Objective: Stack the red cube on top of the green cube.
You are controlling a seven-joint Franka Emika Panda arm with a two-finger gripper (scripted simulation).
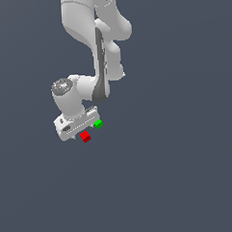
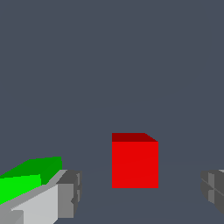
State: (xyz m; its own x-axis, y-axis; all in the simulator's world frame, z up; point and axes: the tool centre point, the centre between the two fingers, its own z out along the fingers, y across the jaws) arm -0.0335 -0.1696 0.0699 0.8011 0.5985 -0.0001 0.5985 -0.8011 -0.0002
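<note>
Tool (image 1: 81, 132) above red cube (image 1: 85, 136) (green cube (image 1: 98, 123) beside)

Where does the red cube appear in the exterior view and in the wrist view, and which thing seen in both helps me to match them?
Exterior view: the red cube sits just below the white gripper, left of centre.
Wrist view: it stands between the two grey fingertips, apart from both.
Shared landmark: the green cube, close beside the red one, partly hidden by one finger in the wrist view.
</note>
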